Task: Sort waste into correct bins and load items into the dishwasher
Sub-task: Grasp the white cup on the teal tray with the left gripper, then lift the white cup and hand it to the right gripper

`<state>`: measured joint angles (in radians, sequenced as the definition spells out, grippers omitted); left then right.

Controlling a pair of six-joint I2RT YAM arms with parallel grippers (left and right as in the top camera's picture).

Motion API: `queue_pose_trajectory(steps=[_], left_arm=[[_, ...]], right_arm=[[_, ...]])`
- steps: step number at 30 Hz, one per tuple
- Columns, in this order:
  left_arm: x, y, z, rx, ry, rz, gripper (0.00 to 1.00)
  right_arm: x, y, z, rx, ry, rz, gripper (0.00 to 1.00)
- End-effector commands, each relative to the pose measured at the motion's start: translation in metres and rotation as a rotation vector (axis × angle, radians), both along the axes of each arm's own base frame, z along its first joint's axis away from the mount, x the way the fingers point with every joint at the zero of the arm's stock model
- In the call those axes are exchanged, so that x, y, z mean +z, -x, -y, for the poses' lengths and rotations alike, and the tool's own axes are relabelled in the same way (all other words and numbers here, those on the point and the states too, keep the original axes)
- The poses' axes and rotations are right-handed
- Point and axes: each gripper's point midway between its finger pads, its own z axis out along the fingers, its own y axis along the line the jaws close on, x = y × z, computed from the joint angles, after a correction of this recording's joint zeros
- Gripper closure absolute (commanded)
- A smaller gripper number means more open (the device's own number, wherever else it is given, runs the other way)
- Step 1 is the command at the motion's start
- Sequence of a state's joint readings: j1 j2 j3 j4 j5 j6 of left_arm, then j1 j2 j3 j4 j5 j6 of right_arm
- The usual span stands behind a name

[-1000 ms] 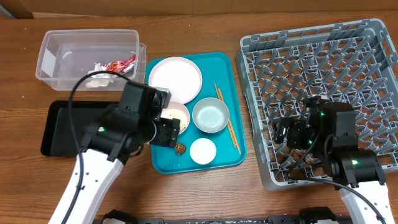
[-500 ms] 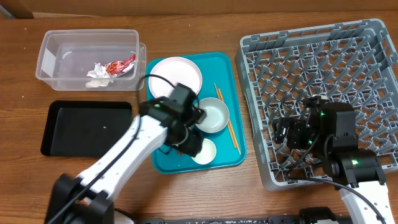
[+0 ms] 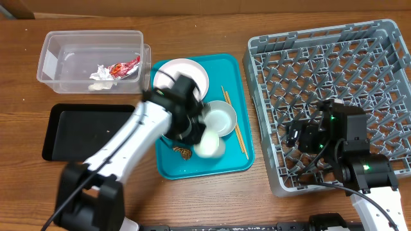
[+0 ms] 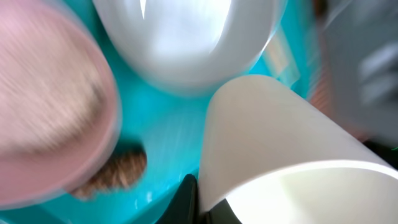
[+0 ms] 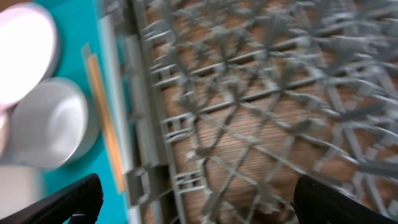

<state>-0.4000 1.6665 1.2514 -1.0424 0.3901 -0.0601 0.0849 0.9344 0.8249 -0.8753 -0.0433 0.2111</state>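
Observation:
My left gripper (image 3: 196, 135) is shut on the rim of the small white cup (image 3: 209, 145), which tilts over the teal tray. In the left wrist view the cup (image 4: 280, 143) fills the right side, with one dark finger (image 4: 188, 198) pressed against its wall. Beside it lie the pale blue bowl (image 4: 186, 37), a pale pink dish (image 4: 50, 106) and the brown food scrap (image 4: 118, 171). The white plate (image 3: 191, 72) and chopsticks (image 3: 236, 131) also lie on the tray. My right gripper (image 5: 202, 205) stands open over the grey dish rack (image 3: 334, 58), holding nothing.
The clear tub (image 3: 51, 54) at the back left holds the red-and-white wrapper (image 3: 123, 67) and a tissue wad (image 3: 101, 78). The black tray (image 3: 83, 131) lies in front of it. The teal tray's rim (image 3: 247, 163) sits close to the rack's left wall (image 5: 140, 124).
My left arm swung right from the tray's left edge to the cup and its jaws shut on the rim. The cup now tilts. The right arm has not moved.

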Motion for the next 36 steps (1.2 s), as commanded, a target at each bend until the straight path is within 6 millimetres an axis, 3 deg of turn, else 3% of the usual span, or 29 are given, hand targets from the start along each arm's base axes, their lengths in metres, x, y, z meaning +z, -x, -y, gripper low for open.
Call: queue_pose_trajectory(steps=[1,4,6,9,11,15,20,36], left_arm=[[0.087,-0.043,0.015,0.031,0.362,0.154,0.96],[0.122,-0.067,0.017,0.076,0.597,0.19,0.96],[0.138,-0.075,0.019,0.085,0.712,0.182,0.96],[0.152,-0.075,0.029,0.037,0.849,0.149,0.96],[0.157,-0.072,0.036,-0.011,0.928,0.117,0.96],[0.164,-0.062,0.047,-0.085,1.049,0.043,0.96],[0.154,-0.058,0.06,-0.105,1.054,-0.005,0.96],[0.151,-0.036,0.089,-0.185,1.054,-0.059,0.96]], right_arm=[[0.019,-0.013,0.029,-0.229,0.025,0.074,0.0],[0.035,-0.029,0.004,-0.137,-0.088,0.155,0.0],[0.056,-0.037,-0.04,0.122,-0.21,0.236,0.0],[0.096,-0.017,-0.112,0.632,-0.426,0.378,0.0],[0.107,-0.009,-0.128,0.752,-0.514,0.403,0.0],[0.108,-0.006,-0.14,0.842,-0.609,0.386,0.0],[0.115,0.0,-0.15,0.955,-0.704,0.399,0.0],[0.115,-0.012,-0.149,0.946,-0.665,0.44,0.0]])
